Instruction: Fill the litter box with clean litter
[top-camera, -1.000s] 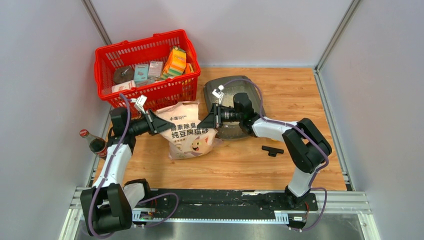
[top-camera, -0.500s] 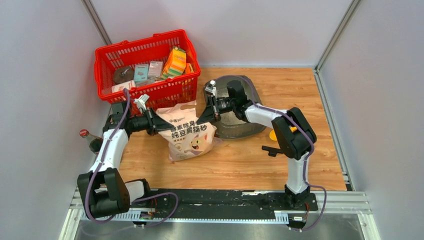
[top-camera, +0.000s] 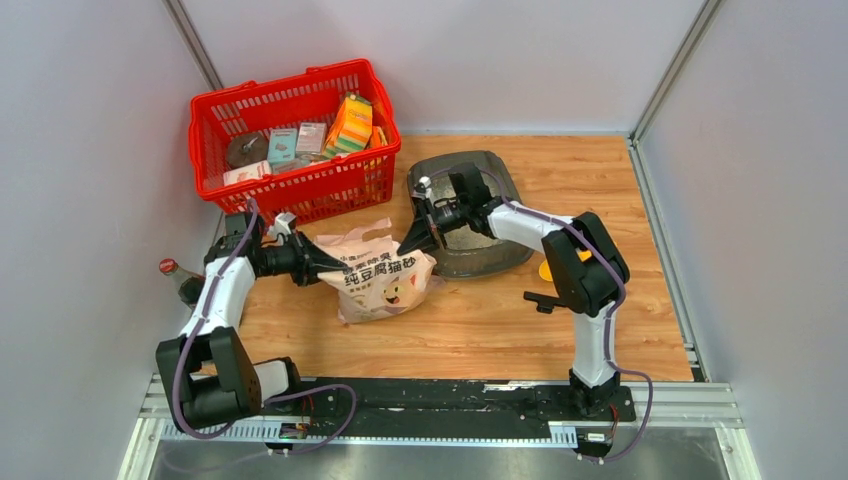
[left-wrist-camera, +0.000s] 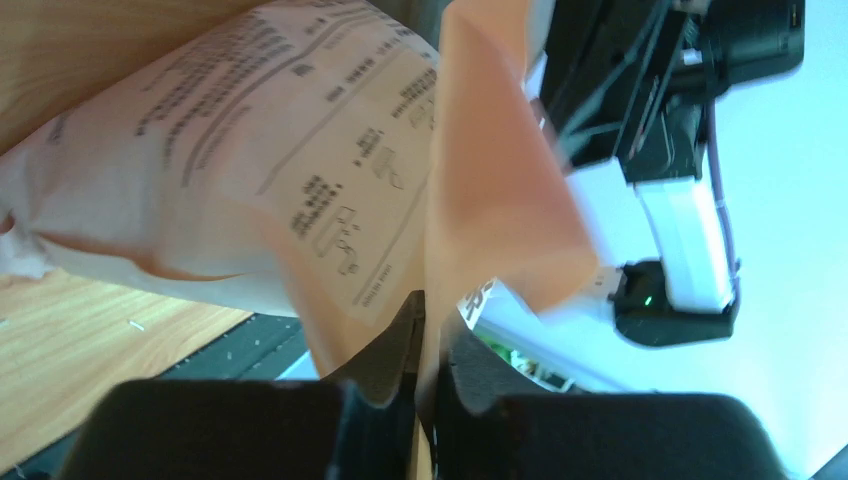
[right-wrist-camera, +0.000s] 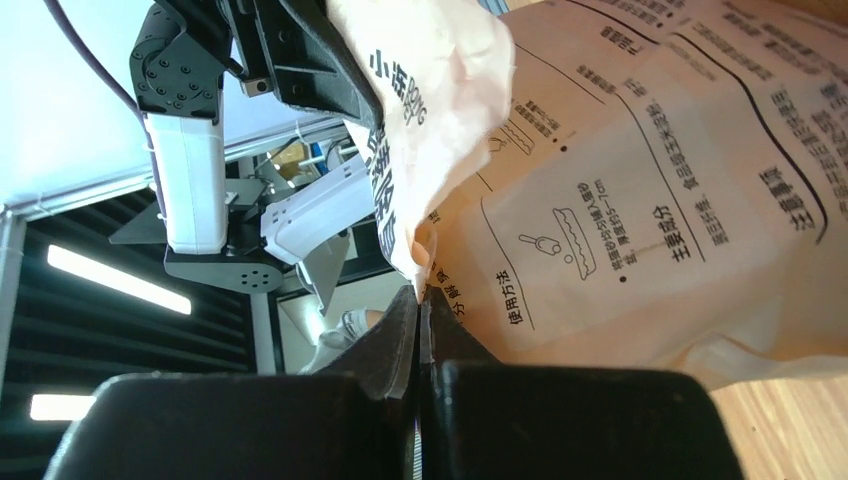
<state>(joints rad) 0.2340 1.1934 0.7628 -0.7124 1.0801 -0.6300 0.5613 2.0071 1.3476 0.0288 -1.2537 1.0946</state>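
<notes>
The beige paper litter bag (top-camera: 385, 275) with a cartoon cat lies slumped on the wooden table, just left of the litter box (top-camera: 478, 258), a dark grey tray. My left gripper (top-camera: 318, 262) pinches the bag's upper left corner; in the left wrist view a fold of the bag (left-wrist-camera: 300, 150) runs down between the shut jaws of that gripper (left-wrist-camera: 428, 335). My right gripper (top-camera: 408, 243) reaches over the tray's left rim and is shut on the bag's upper right edge (right-wrist-camera: 650, 200), with the paper nipped at the tips of that gripper (right-wrist-camera: 420, 310). The clean litter is hidden.
A red mesh basket (top-camera: 290, 130) of groceries stands at the back left, close behind the bag. A cola bottle (top-camera: 185, 285) sits at the left table edge by my left arm. A black T-shaped piece (top-camera: 545, 300) and a yellow scoop (top-camera: 545, 270) lie right of the tray.
The right gripper has shut on the bag's right corner and its elbow has moved a little left. The left gripper moved down and nearer, and the bag's top has sagged lower.
</notes>
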